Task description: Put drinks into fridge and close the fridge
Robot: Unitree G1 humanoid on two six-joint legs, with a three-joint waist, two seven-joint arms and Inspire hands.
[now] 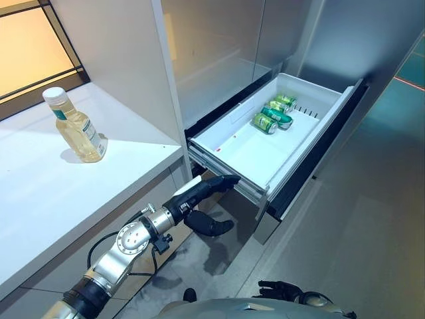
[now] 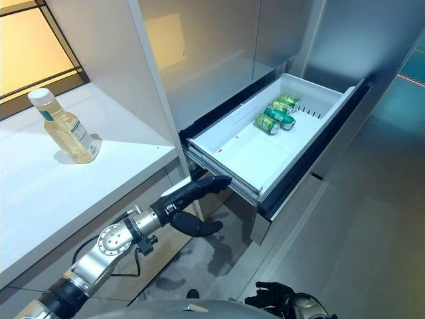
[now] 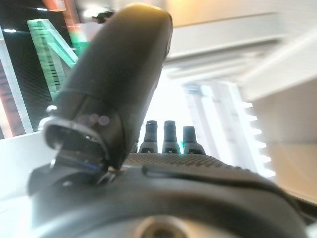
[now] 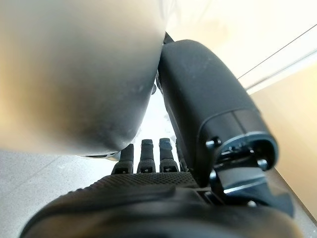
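A clear bottle of yellow drink [image 1: 76, 126] with a white cap stands upright on the white counter [image 1: 46, 193] at the left. The fridge drawer [image 1: 249, 154] is pulled out, with green cans [image 1: 274, 114] lying at its far end. My left hand [image 1: 199, 193] is open and empty, with straight fingers reaching just under the drawer's near left corner; whether it touches the drawer I cannot tell. My right hand [image 1: 279, 290] hangs low by the bottom edge, open and empty. Its straight fingers [image 4: 148, 153] show in the right wrist view.
A white upright panel [image 1: 133, 60] separates the counter from the fridge. The fridge's grey doors [image 1: 219, 46] stand shut above the drawer. Grey floor [image 1: 358, 219] lies to the right of the drawer front.
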